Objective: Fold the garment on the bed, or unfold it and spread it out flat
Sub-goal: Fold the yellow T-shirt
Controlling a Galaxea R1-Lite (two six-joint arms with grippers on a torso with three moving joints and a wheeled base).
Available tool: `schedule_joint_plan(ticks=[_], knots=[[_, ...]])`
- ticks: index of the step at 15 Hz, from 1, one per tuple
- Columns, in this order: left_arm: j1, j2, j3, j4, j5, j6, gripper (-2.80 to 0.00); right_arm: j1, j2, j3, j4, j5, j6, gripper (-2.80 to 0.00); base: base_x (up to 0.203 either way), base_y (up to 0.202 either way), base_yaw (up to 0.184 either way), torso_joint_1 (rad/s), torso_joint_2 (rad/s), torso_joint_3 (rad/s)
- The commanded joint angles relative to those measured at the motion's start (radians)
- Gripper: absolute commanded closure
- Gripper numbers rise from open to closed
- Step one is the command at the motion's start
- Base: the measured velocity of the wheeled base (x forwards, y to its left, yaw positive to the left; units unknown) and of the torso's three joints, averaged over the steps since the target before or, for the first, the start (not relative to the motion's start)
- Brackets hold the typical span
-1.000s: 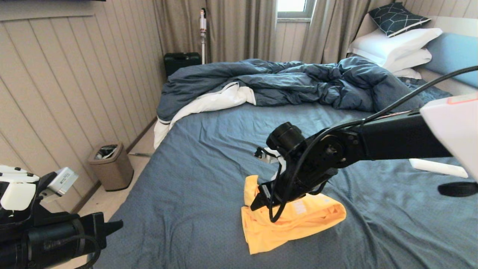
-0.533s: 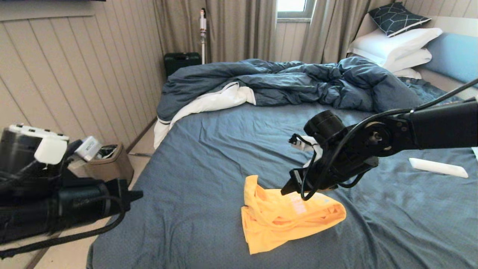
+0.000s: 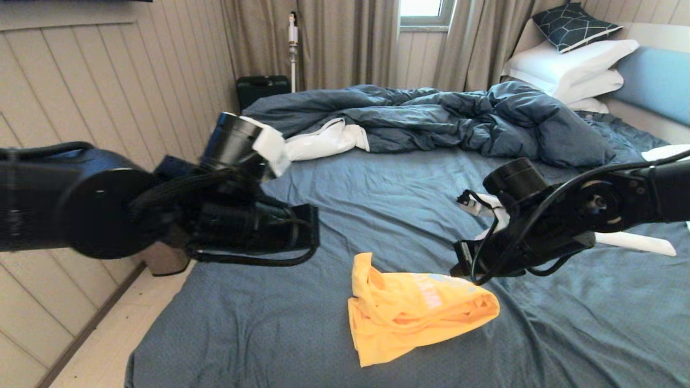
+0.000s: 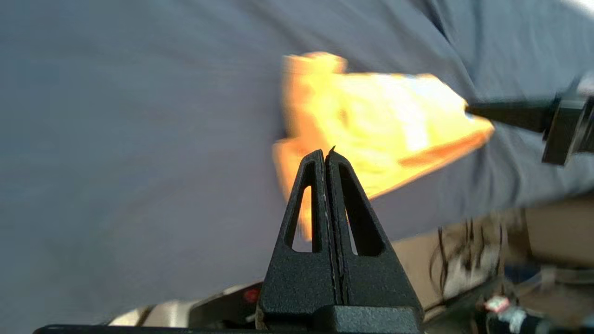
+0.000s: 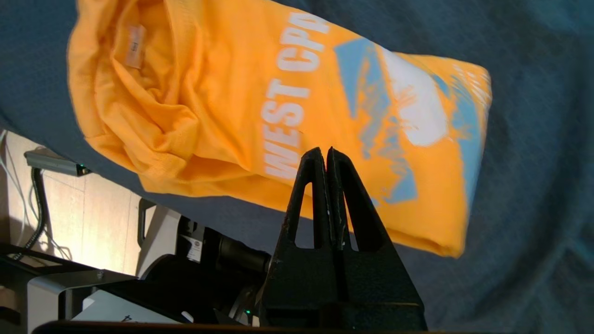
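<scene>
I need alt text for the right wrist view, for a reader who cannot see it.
A bright yellow folded T-shirt with white lettering and a blue-and-white print lies on the dark blue-grey bed sheet. The right hand, shut and empty, hovers over it.

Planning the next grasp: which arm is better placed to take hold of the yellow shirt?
Right, probably. The right end effector, shut and empty, hovers at the far-right edge of the folded yellow shirt on the bed. The left end effector, also shut, hangs higher and farther off to the shirt's left.
</scene>
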Motion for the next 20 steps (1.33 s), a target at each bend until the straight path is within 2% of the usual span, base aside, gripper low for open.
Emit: schedule_joint_plan(ticks=[1,4,8,13,20], knots=[[-0.088,0.213,-0.145,0.017,0.0,0.006,0.0,-0.039,-0.039,0.033,-0.011,0.014,0.001,0.0,0.0,0.0,0.0,0.0,0.0,0.0],[-0.14,0.336,-0.211,0.025,0.0,0.019,0.0,-0.05,-0.03,0.074,-0.039,0.024,0.002,0.0,0.0,0.0,0.0,0.0,0.0,0.0],[-0.188,0.426,-0.245,0.02,-0.001,0.02,0.0,-0.022,0.053,0.11,-0.153,0.024,0.008,0.0,0.0,0.0,0.0,0.0,0.0,0.0],[-0.211,0.487,-0.381,0.033,0.001,0.034,0.0,-0.011,0.099,0.112,-0.182,0.024,0.011,0.0,0.0,0.0,0.0,0.0,0.0,0.0],[-0.184,0.469,-0.289,0.023,0.003,0.034,0.0,-0.007,0.147,0.12,-0.219,0.023,0.013,0.0,0.0,0.0,0.0,0.0,0.0,0.0]])
